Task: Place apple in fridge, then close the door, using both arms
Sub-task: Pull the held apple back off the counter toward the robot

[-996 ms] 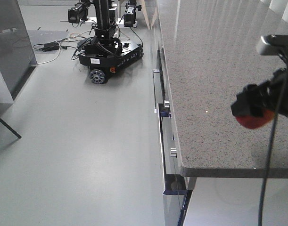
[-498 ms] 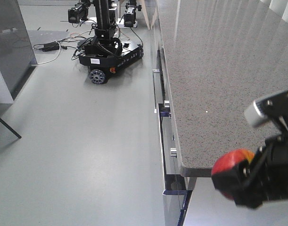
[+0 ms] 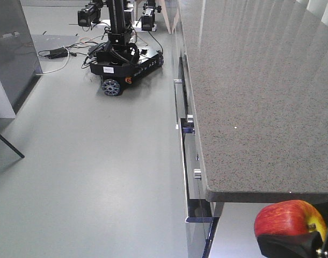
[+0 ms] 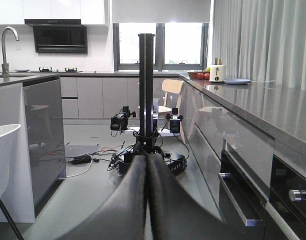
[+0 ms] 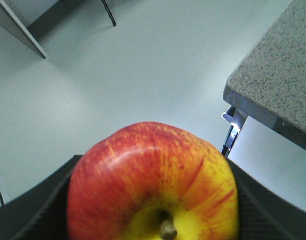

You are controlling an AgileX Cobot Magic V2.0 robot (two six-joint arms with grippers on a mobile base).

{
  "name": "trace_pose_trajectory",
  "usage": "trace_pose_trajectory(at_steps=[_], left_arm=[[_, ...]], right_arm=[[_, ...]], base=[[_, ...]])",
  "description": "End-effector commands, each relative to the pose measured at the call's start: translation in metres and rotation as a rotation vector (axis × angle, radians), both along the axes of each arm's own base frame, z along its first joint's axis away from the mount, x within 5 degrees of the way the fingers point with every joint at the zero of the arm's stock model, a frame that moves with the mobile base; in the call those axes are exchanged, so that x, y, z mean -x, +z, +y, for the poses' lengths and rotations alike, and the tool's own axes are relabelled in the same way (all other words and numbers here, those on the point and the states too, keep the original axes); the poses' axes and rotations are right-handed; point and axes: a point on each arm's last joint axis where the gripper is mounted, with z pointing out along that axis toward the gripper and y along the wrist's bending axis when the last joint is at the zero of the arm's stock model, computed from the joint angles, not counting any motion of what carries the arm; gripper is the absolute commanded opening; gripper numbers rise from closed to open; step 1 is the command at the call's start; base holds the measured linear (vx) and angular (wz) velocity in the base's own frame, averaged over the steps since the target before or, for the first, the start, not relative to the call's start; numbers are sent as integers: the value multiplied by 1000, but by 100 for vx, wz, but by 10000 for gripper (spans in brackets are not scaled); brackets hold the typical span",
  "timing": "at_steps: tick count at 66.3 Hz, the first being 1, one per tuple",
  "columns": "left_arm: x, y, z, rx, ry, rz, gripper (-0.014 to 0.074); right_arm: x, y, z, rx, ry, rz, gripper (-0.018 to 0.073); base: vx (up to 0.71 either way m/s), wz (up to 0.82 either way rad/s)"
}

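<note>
In the front view the grey speckled countertop is filling the side from 12 to 3 o'clock; its near edge is ending just above the apple at 5 o'clock; the apple is hanging past that edge, not touching it; wide bare floor is lying open toward 9 o'clock; a black wheeled robot is standing far off at 11 o'clock. The right gripper is squeezing the apple, with a black finger pressing on each side; the left gripper is pinched tight with nothing in it. Only the left wrist view is showing a bowl holding red fruit, far along the countertop at 1 o'clock, with a blue plate near it; the right wrist view is showing the apple's stem and its yellow patch.
</note>
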Motion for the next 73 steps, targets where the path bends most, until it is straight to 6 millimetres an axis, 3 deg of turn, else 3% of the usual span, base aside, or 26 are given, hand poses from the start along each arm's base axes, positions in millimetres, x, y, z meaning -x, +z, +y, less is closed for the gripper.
trace_pose_trajectory(at_steps=[1,73], left_arm=[[1,-2,0,15,-6,-59,-6],[1,-2,0,15,-6,-59,-6]], right_arm=[[0,14,1,-59,-5,-80,186],[1,14,1,-60,-5,-82,186]], base=[[0,0],[0,0]])
